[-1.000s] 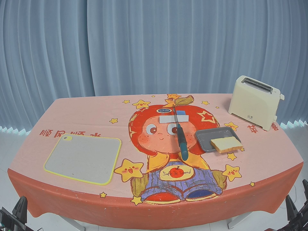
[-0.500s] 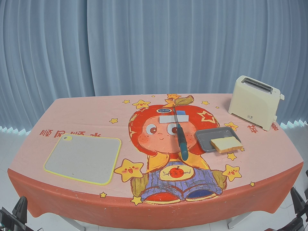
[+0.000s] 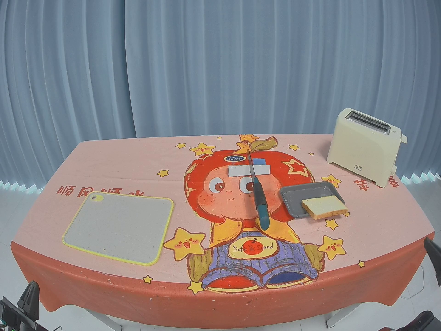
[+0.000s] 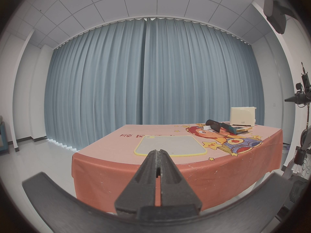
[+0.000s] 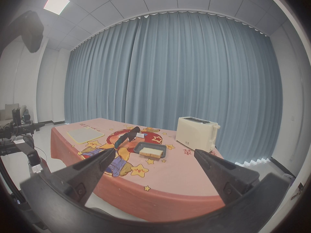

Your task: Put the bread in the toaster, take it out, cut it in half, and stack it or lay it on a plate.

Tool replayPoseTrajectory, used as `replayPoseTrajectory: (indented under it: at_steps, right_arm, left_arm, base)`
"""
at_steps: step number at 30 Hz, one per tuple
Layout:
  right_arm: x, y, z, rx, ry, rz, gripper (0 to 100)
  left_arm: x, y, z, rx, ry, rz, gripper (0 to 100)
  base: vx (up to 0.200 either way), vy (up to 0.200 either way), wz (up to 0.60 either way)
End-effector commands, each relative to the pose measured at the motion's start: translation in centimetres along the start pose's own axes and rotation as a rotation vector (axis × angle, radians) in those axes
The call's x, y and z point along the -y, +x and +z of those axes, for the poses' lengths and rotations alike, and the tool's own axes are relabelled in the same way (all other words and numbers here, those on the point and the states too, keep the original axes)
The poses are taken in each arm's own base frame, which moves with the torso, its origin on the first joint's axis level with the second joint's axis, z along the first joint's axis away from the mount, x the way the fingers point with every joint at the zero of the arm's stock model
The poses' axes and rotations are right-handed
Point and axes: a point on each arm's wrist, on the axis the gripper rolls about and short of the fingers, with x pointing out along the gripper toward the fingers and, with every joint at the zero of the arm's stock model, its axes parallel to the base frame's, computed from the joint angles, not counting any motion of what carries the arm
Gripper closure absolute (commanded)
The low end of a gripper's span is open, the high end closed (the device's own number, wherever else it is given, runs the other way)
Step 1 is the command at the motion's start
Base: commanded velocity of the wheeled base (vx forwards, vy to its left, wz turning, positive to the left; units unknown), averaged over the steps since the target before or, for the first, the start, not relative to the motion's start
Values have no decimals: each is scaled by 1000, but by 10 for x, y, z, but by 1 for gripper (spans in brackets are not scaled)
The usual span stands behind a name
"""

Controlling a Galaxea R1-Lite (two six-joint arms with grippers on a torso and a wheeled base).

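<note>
A slice of bread (image 3: 324,206) lies half on the near corner of a grey plate (image 3: 303,191), right of the table's middle. The cream toaster (image 3: 365,145) stands at the far right with its slots empty. A teal-handled knife (image 3: 259,198) lies in the middle, and a grey cutting board (image 3: 118,226) with a yellow rim lies at the left. My left gripper (image 4: 157,152) is shut and holds nothing, below the table's front left edge. My right gripper (image 5: 155,152) is open and empty, off the table's front right corner, well short of the bread (image 5: 151,152).
The table is covered by a pink cartoon cloth (image 3: 138,166) that hangs over the front edge. A small white and blue pad (image 3: 248,168) lies under the knife's blade. Blue curtains close off the back.
At the lower right edge of the head view, my right gripper has shifted up and to the right. Nothing on the table has moved, and the left gripper is still.
</note>
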Motion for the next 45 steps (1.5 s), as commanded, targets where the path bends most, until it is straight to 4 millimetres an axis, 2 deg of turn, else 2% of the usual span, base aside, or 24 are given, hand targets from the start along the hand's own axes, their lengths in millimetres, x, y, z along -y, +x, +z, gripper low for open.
replayPoseTrajectory:
  at_steps: [1, 4, 7, 11, 12, 22, 23, 29, 45]
  right_arm:
    - [4, 13, 18, -26, 1, 22, 0]
    - [7, 15, 40, 14, -8, 21, 0]
    - [8, 19, 45, 8, 6, 22, 0]
    - [8, 23, 37, -26, 3, 27, 0]
    - [7, 26, 29, -56, -3, 42, 0]
    - [7, 34, 21, -111, 0, 59, 0]
    - [6, 40, 15, -151, 2, 88, 0]
    - [7, 53, 8, -143, -1, 91, 0]
    - [9, 70, 3, -201, 102, 84, 0]
  left_arm:
    - [0, 1, -5, -19, 0, 0, 100]
    - [0, 1, -5, -19, 0, 0, 100]
    - [0, 1, -5, -19, 0, 2, 100]
    - [0, 1, -5, -19, -3, 0, 100]
    - [0, 1, -5, -19, 0, 2, 100]
    - [0, 1, -5, -19, 0, 0, 100]
    - [0, 1, -5, -19, 0, 0, 100]
    - [0, 1, -5, -19, 0, 2, 100]
    - [0, 1, -5, -19, 0, 0, 100]
  base:
    - [0, 0, 0]
    - [0, 0, 0]
    - [0, 0, 0]
    - [0, 0, 0]
    - [0, 0, 0]
    - [0, 0, 0]
    - [0, 0, 0]
    - [0, 0, 0]
    - [0, 0, 0]
